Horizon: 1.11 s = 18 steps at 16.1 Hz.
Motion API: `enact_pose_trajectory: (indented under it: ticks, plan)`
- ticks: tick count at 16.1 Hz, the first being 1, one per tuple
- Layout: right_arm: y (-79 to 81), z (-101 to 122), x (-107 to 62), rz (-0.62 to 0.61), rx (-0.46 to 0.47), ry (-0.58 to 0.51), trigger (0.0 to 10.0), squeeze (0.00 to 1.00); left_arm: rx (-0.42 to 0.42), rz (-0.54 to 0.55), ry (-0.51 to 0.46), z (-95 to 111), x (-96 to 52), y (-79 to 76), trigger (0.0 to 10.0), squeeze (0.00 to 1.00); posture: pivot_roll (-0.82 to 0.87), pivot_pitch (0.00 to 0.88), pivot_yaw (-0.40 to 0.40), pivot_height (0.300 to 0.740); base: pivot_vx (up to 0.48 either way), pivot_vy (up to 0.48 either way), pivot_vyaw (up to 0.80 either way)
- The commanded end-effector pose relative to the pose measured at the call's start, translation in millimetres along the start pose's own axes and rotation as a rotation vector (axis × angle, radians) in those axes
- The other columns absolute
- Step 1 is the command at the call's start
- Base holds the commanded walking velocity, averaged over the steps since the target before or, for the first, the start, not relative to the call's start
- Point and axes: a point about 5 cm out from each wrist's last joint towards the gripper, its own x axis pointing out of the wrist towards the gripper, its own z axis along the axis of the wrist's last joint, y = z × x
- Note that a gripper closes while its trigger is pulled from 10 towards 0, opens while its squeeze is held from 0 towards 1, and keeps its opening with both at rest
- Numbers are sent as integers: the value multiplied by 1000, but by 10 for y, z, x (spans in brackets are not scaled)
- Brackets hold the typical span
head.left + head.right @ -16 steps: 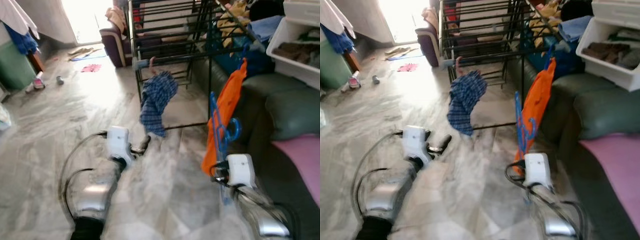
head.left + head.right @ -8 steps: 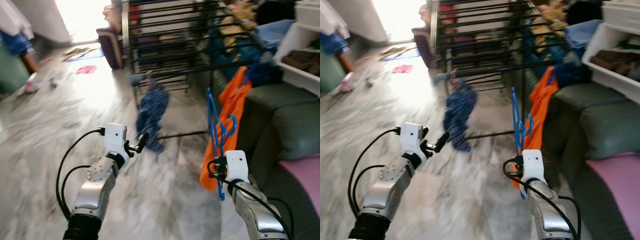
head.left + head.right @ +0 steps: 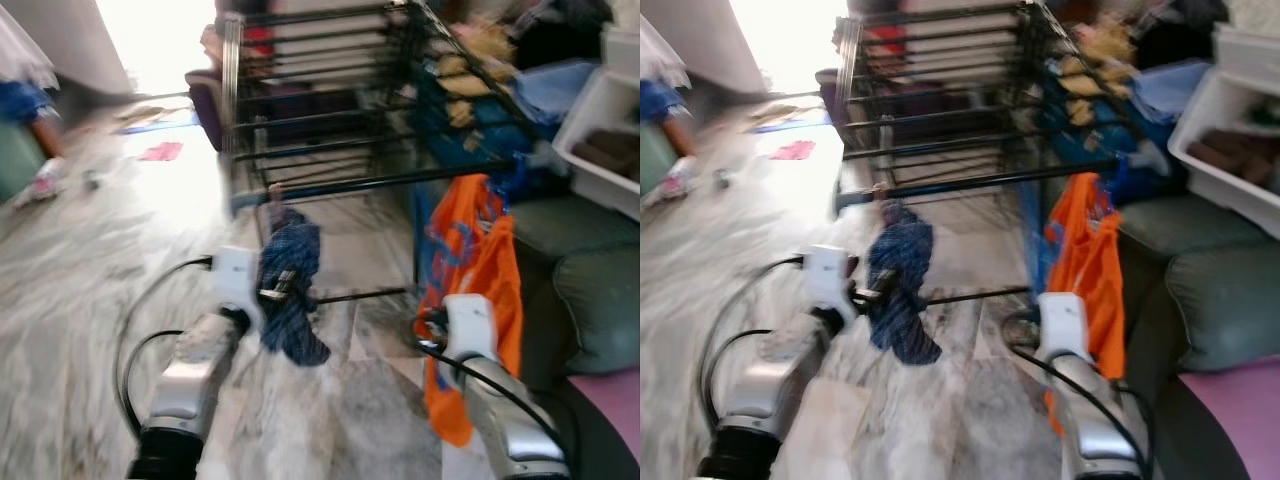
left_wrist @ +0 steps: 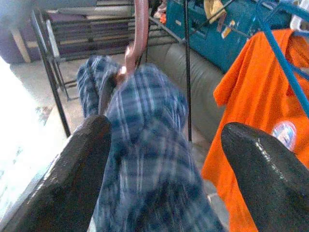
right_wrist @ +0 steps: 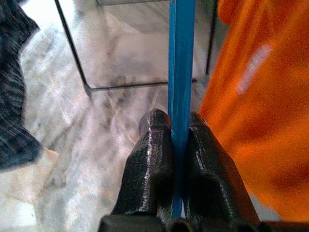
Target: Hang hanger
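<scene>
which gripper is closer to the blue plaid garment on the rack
Left. The left gripper has its open fingers on either side of the blue plaid garment; the right gripper is off beside the orange shirt, clamping the blue hanger.

- We have closed in on the black drying rack [image 3: 330,110]; its front rail now spans the head views, so the camera has moved.
- Our right gripper [image 5: 179,140], clamped on the blue hanger [image 5: 181,72], has come up, and the orange shirt [image 3: 478,290] now hangs right by that front rail.
- Our left gripper [image 4: 166,159], fingers spread, has reached the blue plaid garment [image 3: 288,290]; through the blur, it seems just short of touching.
</scene>
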Motion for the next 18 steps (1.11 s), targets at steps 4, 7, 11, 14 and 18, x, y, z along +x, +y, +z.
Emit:
enact_pose_trajectory:
  ticks: [4, 7, 11, 14, 18]
  plan:
    - [-27, 9, -9, 15, -10, 4, 10000, 0, -9, 5, 10, 6, 16, -27, 10000, 0, -96, 37, 60, 740, 316, 293, 0]
    - [-7, 0, -10, 30, 6, 11, 10000, 0, -18, -8, -5, 25, 13, -40, 10000, 0, -96, 37, 62, 740, 85, 278, 0]
    - [9, -20, -29, 44, 9, 19, 10000, 0, -23, -14, 6, 0, 7, -73, 10000, 0, -96, 38, 61, 740, 0, 0, 0]
    - [43, 13, -19, 58, 14, 10, 10000, 0, -22, -28, 13, -15, 3, -94, 10000, 0, -95, 38, 62, 740, 0, 0, 0]
    - [14, 105, 17, 49, 21, -9, 10000, 0, -20, -44, 15, -11, 7, -114, 10000, 0, -89, 37, 65, 740, 0, 0, 0]
